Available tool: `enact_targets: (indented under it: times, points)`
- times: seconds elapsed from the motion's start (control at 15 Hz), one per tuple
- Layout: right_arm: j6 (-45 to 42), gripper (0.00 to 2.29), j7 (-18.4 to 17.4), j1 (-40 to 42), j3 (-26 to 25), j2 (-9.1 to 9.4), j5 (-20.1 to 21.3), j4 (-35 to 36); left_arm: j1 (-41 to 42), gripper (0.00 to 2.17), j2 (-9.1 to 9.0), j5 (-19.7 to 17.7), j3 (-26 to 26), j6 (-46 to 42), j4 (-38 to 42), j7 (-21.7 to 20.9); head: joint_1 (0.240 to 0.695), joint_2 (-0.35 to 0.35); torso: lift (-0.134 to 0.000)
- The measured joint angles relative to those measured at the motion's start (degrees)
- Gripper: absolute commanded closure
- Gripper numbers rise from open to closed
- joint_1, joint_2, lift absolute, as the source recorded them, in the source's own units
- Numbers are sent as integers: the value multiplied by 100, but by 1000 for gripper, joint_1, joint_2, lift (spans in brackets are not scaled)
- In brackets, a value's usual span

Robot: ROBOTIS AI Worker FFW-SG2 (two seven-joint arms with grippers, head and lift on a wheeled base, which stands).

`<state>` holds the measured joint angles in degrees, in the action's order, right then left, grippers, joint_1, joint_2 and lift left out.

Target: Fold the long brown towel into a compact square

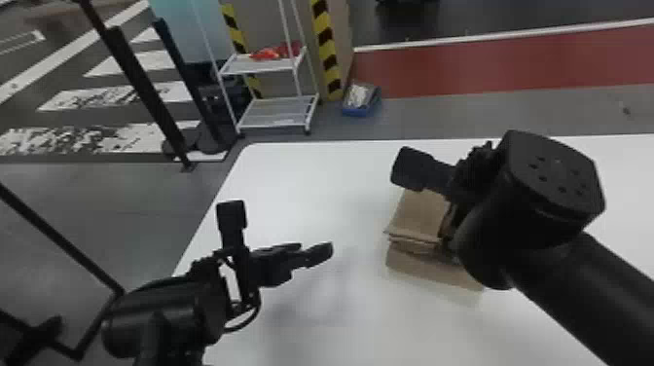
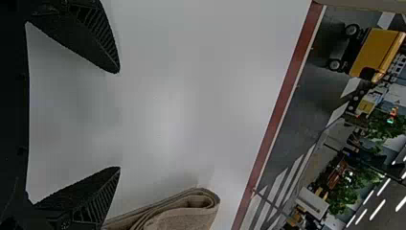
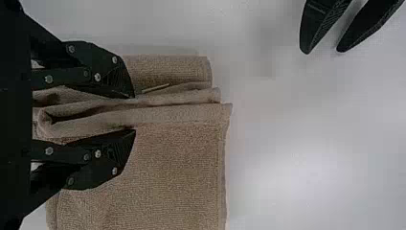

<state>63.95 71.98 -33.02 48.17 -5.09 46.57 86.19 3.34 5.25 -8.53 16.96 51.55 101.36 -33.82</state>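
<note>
Grey floor stretches behind the white table (image 1: 340,194), with a red strip (image 1: 462,73) crossing it on the right. A white shelf rack (image 1: 277,111) stands past the table's far left corner, holding something red (image 1: 267,53) on its upper shelf, and a blue tray (image 1: 359,111) sits on the floor to the right of the rack, near a striped post (image 1: 327,48).

On the table, set in from the far edge and well to the right of the left edge, lies the brown towel (image 1: 422,214). It is partly folded: several layers stand up in a ridge, while flatter parts of the cloth spread on both sides of it.

The right gripper (image 1: 451,228) comes down over the towel. In the right wrist view, the right gripper (image 3: 134,114) has its fingers closing on the ridge from both sides, not yet pinching it.

The left gripper (image 1: 315,248) hangs over the table between its left edge and the towel, touching neither. In the left wrist view, the left gripper (image 2: 119,120) has its fingers spread wide, with nothing between them.
</note>
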Motion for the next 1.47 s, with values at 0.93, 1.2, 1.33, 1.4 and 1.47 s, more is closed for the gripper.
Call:
enact_targets:
  times: [0.93,1.2,1.33,1.4,1.47]
  points:
    - [-172,1119,-45,110,-774,25,-211,344,179,90,-90,-394,-590,-882,107,-673,695,193,-120]
    - [-107,1119,-37,176,-824,18,-235,525,347,454,-81,-374,-894,-1572,110,-882,695,172,-120]
    - [-106,1119,-56,181,-838,25,-236,530,455,1551,-60,-216,-997,-2128,115,-1205,695,159,-120]
    - [-106,1116,-61,181,-850,30,-236,530,487,2094,-56,-61,-1055,-2423,115,-1306,695,154,-120]
    - [-106,1119,-62,184,-867,34,-236,530,512,2145,-66,141,-1131,-2672,102,-1268,695,151,-120]
